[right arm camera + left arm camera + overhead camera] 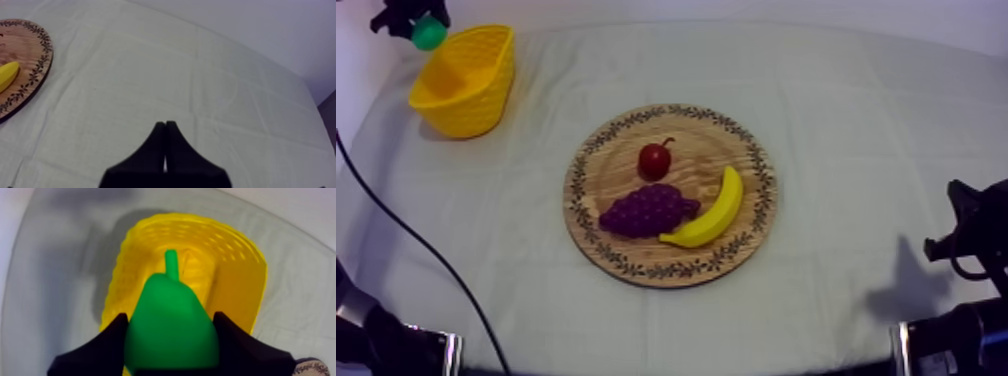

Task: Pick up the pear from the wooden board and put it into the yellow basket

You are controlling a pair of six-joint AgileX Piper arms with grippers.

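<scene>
Grey-white cloth [856, 130]; left gripper [170, 317] clamps pear [168, 305] over yellow basket [241, 283].

Left gripper [170, 316] laden, right gripper [165, 125] closed

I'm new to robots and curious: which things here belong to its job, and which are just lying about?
Part of the job: the pear, the left gripper shut on it, the yellow basket beneath, the wooden board.
Just lying about: the banana, grapes and small red fruit on the board; the right gripper, shut, over the cloth.
</scene>
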